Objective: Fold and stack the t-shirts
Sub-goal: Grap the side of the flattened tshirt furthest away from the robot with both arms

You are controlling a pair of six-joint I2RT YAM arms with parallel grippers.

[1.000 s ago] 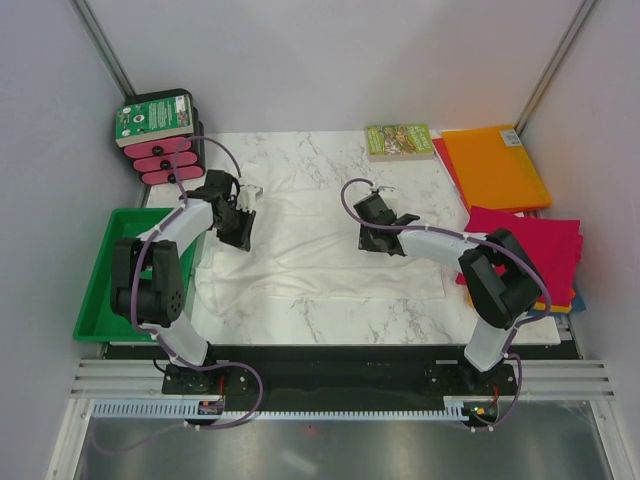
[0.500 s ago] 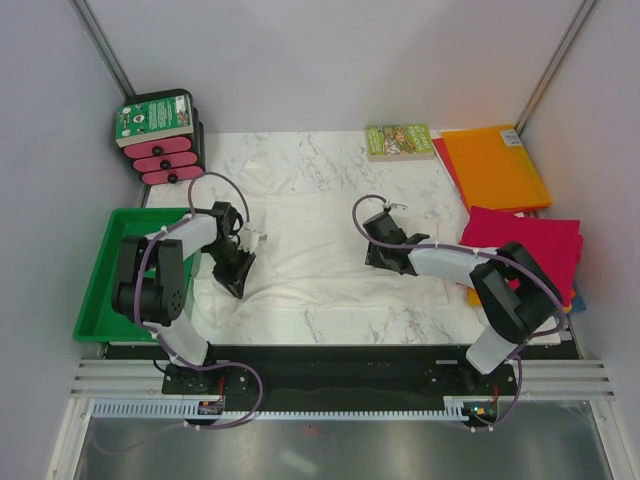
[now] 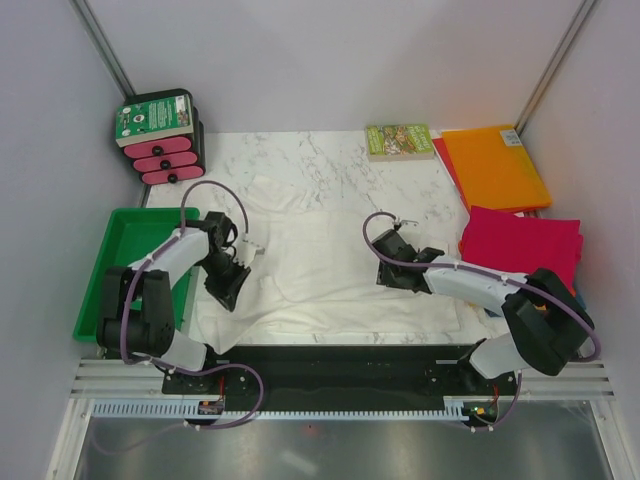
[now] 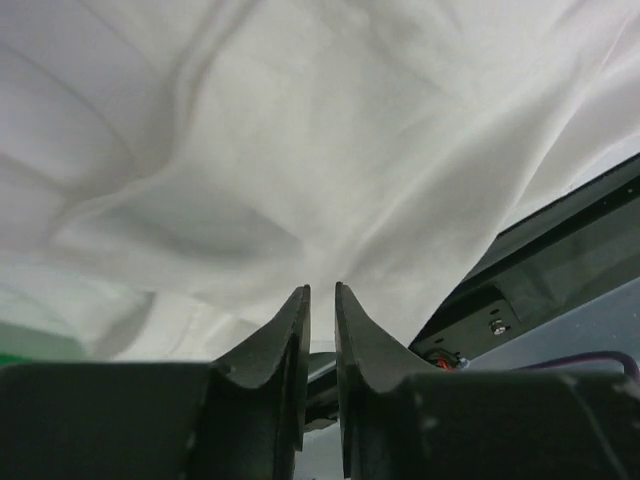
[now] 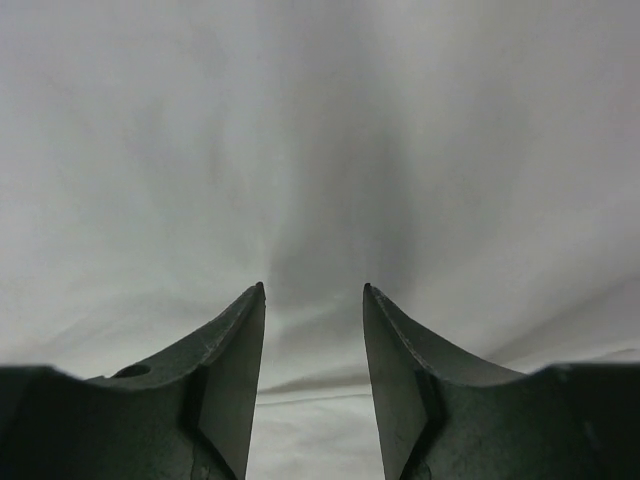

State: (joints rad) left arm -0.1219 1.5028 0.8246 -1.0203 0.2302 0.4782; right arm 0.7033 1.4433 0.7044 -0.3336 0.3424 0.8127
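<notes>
While neither gripper pinches the white t-shirt (image 3: pixel 320 250), the cloth may bunch up. The right gripper (image 5: pixel 313 288) is half open and holds nothing.

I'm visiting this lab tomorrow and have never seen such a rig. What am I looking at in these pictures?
Two small robot arms, left and right, are bolted at the near edge of a marble table. The overhead picture looks down from behind them. The other two come from wrist cameras, so the dark prongs are each arm's own fingers. A wrinkled white t-shirt lies spread across the table. The left gripper is nearly shut and holds nothing. The right gripper has its jaws apart over the cloth. A folded magenta shirt and an orange folder lie at the right, a small book at the back, and a green tray at the left.
</notes>
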